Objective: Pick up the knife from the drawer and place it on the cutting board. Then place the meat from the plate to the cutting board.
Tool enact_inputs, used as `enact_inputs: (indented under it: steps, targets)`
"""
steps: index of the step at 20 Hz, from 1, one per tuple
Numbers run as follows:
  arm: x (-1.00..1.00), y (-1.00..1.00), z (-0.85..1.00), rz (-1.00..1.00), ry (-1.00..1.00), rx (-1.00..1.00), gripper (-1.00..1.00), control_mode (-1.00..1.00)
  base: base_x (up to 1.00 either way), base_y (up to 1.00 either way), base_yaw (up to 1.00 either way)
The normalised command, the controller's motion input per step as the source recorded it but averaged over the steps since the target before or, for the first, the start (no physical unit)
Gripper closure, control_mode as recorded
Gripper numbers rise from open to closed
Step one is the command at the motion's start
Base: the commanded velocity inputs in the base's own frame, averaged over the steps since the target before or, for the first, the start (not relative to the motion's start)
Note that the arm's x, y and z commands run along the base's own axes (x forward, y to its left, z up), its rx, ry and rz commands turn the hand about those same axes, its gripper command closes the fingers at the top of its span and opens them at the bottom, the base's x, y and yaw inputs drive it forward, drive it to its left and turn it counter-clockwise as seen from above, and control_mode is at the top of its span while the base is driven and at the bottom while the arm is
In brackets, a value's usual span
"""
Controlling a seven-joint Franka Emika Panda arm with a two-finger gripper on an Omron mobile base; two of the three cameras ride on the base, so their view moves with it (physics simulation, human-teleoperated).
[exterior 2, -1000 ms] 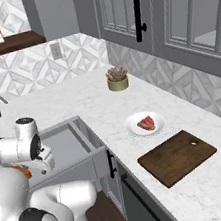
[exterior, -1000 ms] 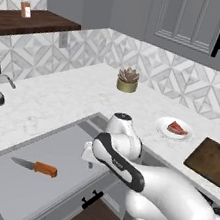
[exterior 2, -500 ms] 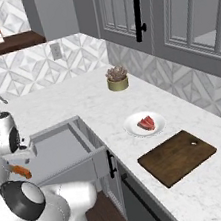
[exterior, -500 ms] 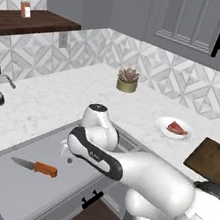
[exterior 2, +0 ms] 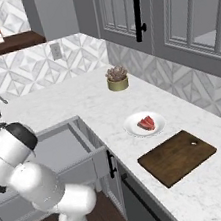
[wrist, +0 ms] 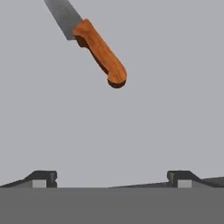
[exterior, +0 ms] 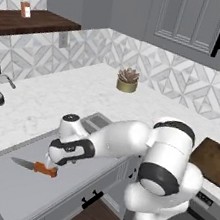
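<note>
Bench carries the board and, just beside it, the plate with the meat; drawer is pulled out with the knife flat on its floor. Gripper hangs right over the handle end, jaws fully apart, holding nothing. In the hand view the knife sits ahead of the fingertips, offset toward the left one, long axis diagonal to the jaw line, so I'd expect a short advance plus a wrist roll before closing on the handle.
</note>
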Motion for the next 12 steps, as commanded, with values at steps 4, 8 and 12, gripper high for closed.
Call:
enact_inputs:
  steps: [4, 8, 12]
  targets:
    - [0.19, 0.24, -0.59, 0.15, -0.06, -0.05, -1.0, -1.0, 0.0, 0.0, 0.0]
    - [0.19, 0.32, -0.6, 0.05, -0.19, -0.01, -1.0, -1.0, 0.0, 0.0, 0.0]
    - [0.3, 0.11, -0.59, 0.0, -0.19, 0.0, -1.0, -1.0, 0.0, 0.0, 0.0]
